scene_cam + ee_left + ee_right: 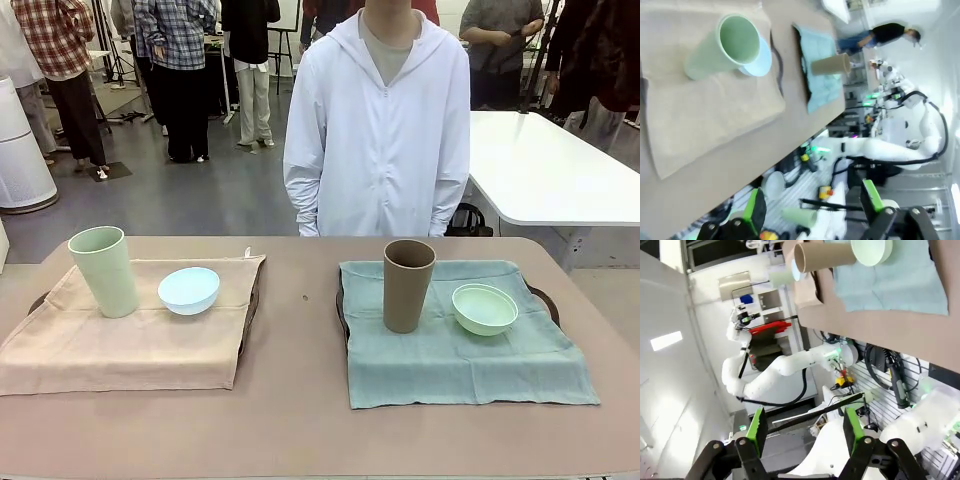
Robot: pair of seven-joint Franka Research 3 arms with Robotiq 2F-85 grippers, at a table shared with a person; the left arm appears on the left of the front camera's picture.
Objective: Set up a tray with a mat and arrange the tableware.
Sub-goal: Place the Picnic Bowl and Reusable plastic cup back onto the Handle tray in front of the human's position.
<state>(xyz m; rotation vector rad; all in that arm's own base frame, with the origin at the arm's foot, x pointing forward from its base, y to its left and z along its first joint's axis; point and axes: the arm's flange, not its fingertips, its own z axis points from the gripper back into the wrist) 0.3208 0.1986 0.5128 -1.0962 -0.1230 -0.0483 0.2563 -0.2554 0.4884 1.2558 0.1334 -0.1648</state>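
Note:
On the left, a beige mat (130, 340) covers a dark tray (250, 305) and carries a pale green cup (103, 270) and a light blue bowl (189, 289). On the right, a teal mat (460, 360) over a second tray (341, 305) carries a brown cup (407, 285) and a mint green bowl (485, 308). My left gripper (815, 210) is open and holds nothing, back off the table edge, with the green cup (725, 47) far ahead. My right gripper (805, 435) is open too, well away from the brown cup (822, 255) and the mint bowl (871, 251).
A person in a white hooded jacket (378, 130) stands at the far side of the table, arms down. A white table (550, 170) stands behind at the right. A strip of bare tabletop (295, 340) runs between the two trays and along the near edge.

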